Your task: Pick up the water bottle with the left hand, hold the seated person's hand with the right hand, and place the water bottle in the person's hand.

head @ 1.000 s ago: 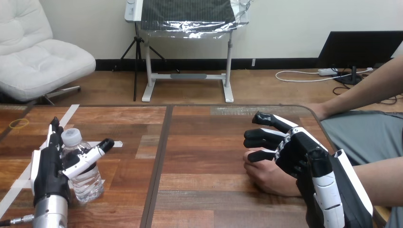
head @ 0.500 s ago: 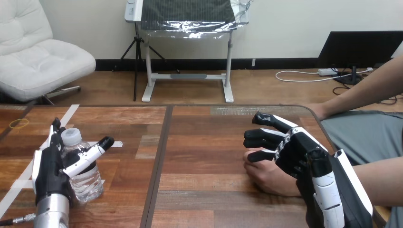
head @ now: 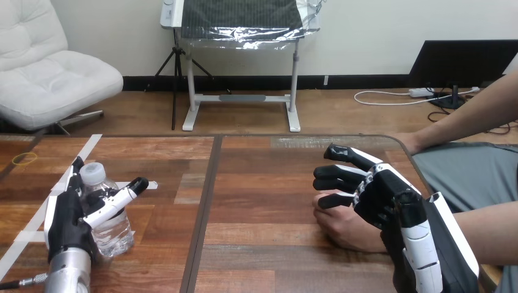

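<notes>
Clear upright water bottle (head: 113, 234), white cap, left hand (head: 65, 220) spread around it, right hand (head: 382, 195) relaxed over person's hand (head: 347, 229)

The right hand (head: 382, 198) covers part of the person's hand (head: 344, 229); contact between them cannot be determined. The left hand (head: 65, 220) hides the left side of the water bottle (head: 116, 232).

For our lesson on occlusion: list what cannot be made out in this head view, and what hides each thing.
1. The person's hand: head view, partly hidden by the right hand; whether it is held cannot be told.
2. The bottle, left side: head view, covered by the left hand; contact there is unclear.
3. The person's forearm: head view, cut off by the right edge.
</notes>
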Robot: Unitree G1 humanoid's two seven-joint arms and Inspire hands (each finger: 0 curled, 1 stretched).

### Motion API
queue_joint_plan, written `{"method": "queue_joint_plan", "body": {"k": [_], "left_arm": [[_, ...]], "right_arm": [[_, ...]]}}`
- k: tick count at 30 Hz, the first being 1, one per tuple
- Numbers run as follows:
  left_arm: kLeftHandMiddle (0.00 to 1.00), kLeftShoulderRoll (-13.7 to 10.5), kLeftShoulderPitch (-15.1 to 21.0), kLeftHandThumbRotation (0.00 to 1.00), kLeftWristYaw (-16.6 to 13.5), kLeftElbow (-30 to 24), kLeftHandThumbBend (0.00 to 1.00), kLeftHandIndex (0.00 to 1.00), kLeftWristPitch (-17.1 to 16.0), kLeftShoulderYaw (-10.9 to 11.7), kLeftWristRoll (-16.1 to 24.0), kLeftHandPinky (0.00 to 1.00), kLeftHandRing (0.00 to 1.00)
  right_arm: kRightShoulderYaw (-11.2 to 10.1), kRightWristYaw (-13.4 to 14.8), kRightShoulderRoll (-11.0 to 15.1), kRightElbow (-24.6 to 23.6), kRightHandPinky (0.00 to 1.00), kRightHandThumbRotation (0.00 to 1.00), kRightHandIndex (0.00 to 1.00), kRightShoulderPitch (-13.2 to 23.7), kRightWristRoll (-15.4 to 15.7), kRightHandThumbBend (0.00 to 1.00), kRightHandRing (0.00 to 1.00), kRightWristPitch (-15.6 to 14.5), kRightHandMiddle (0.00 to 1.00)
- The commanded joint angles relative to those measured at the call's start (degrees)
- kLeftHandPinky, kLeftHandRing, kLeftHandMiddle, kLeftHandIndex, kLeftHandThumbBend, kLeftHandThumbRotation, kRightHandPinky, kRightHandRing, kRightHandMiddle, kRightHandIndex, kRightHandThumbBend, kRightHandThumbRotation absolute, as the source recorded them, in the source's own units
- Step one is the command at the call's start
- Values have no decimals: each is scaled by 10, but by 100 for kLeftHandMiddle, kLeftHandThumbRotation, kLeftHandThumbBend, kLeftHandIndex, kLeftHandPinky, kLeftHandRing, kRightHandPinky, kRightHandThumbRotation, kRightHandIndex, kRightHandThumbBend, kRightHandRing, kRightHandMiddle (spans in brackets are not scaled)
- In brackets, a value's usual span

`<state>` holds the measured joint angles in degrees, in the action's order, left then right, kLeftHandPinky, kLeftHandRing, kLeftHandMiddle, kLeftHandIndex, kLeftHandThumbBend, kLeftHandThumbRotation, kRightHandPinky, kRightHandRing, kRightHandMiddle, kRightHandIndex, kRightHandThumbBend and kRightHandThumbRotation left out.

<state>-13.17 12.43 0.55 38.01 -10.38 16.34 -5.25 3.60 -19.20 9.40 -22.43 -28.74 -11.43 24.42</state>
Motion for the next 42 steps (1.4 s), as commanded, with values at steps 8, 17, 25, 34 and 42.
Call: {"method": "queue_joint_plan", "body": {"k": [8, 17, 25, 34, 42], "left_arm": [[95, 2, 40, 12, 6, -45, 86, 96, 35, -9, -14, 94, 95], [93, -4, 38, 12, 5, -57, 88, 93, 62, -19, -2, 90, 93], [93, -8, 30, 11, 2, -83, 87, 92, 88, -29, 10, 88, 92], [87, -8, 25, 5, -7, -102, 83, 88, 103, -36, 28, 81, 87], [77, 1, 26, 1, -23, -101, 83, 80, 92, -32, 30, 69, 75]], "right_arm": [[-4, 2, 2, -30, 64, 100, 80, 33, -7, 63, 73, 3, 75], [-5, 4, 0, -32, 64, 100, 80, 31, -6, 63, 73, 3, 74], [-6, 3, 2, -31, 64, 100, 80, 31, -5, 63, 73, 5, 74], [-7, 2, 1, -25, 64, 100, 80, 32, -6, 63, 73, 10, 74], [-7, 1, 3, -26, 64, 100, 80, 34, -6, 64, 73, 8, 74]]}}
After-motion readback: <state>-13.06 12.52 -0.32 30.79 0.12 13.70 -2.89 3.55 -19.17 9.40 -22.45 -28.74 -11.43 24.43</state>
